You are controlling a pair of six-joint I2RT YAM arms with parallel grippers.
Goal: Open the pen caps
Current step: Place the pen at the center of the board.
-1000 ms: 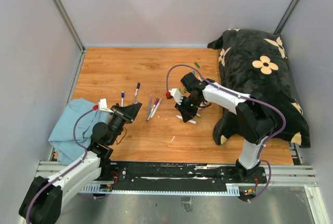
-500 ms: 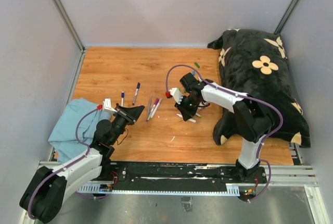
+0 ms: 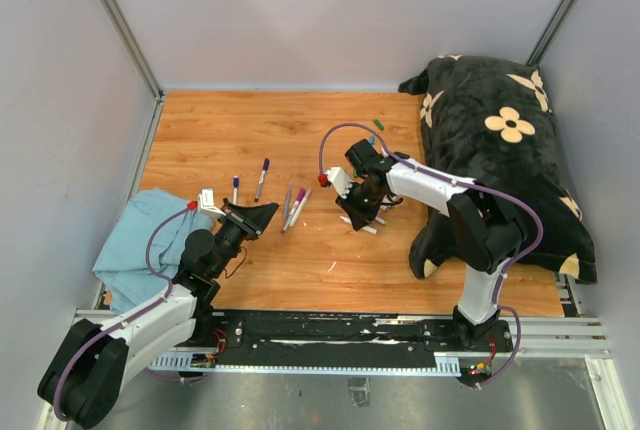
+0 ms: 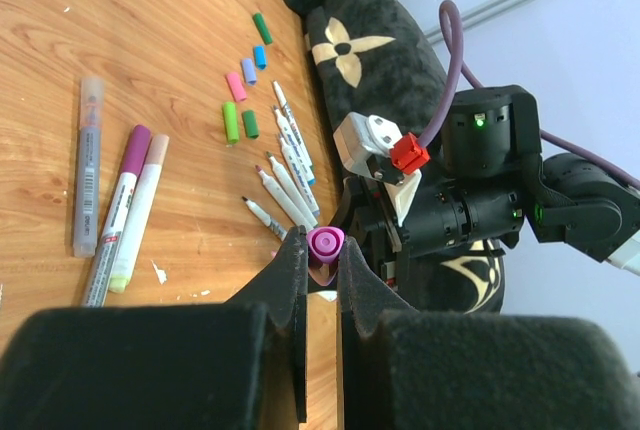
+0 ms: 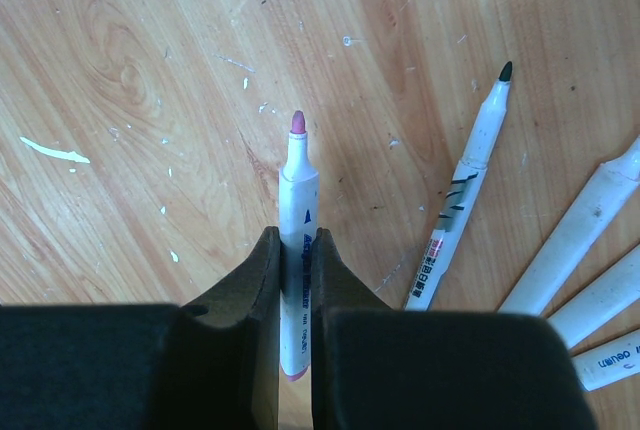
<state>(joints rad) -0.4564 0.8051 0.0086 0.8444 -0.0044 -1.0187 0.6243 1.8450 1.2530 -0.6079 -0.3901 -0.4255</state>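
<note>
The left claw (image 4: 320, 256) is clamped on a purple cap (image 4: 325, 242), which pokes out from between its fingertips, held above the counter (image 3: 230, 130). The cap's open end faces away from the wrist camera.

The right claw (image 5: 296, 250) is closed on a pen (image 5: 298, 178) with no cap. Its pink tip points away from the wrist, over bare wood. In the top view this claw hangs near the middle of the counter, just left of the black flowered pillow (image 3: 500, 150).

Just beside the held pen lie the bare pens (image 5: 465, 200), fanned out on the wood. One has a black tip; the others run out of the right wrist view.

The loose caps (image 4: 230, 122) lie in a small cluster just left of the bare pens: two green ones side by side, then pink, lavender and blue, and one more green at the far end, nearest the pillow.

Three capped pens (image 4: 120, 212) lie side by side to the left of the cluster: one grey, one purple, one pale pink. In the top view two more pens (image 3: 262, 175) with dark caps lie farther left, apart from each other.

A blue cloth (image 3: 135, 245) is bunched at the counter's near left corner, beside the left arm.
</note>
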